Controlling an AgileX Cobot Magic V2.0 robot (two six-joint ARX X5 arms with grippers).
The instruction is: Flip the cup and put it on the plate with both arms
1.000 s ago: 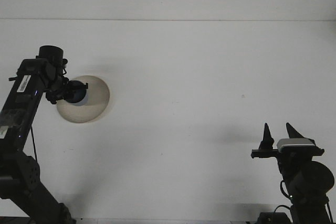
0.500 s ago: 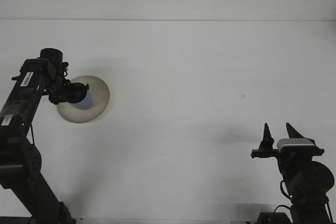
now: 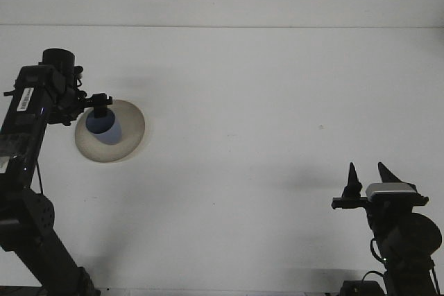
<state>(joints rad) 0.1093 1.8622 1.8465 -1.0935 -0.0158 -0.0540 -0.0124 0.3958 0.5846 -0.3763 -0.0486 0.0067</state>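
White table, cup on the plate

White table (image 3: 263, 116) fills the view. Left arm's gripper (image 3: 99, 102) hangs at the upper left edge of the beige plate (image 3: 128, 133); its fingers are parted. Right gripper (image 3: 369, 175) points up at lower right, well apart, its fingers spread and empty. Blue cup (image 3: 104, 127) sits on the plate, just below the left gripper.
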